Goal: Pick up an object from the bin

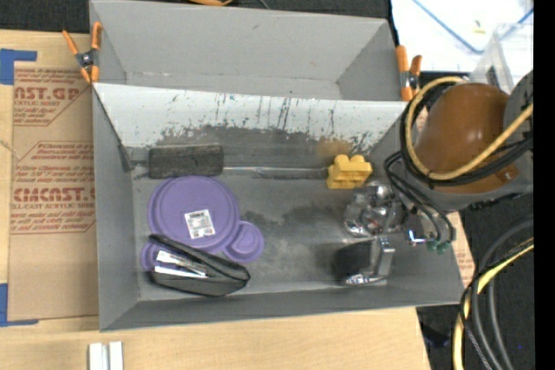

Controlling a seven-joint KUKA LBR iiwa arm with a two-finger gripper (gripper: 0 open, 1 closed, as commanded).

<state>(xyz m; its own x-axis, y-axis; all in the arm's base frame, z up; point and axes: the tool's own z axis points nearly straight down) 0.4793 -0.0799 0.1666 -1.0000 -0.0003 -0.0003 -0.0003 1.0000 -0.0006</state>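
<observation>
My gripper (379, 254) is down low in the bin's right front part, reaching in from the right. A small black blocky thing (349, 261) lies on the floor right against its left side; whether it is gripped I cannot tell. A yellow toy brick (349, 172) lies a little behind the gripper, near the back wall's foot.
On the left of the floor a round purple lid with a white label (194, 216) lies flat, and a black stapler (198, 269) rests across its front edge. A dark grey oblong block (185, 160) sits by the back wall. The arm's brown cover and cables hang over the right rim.
</observation>
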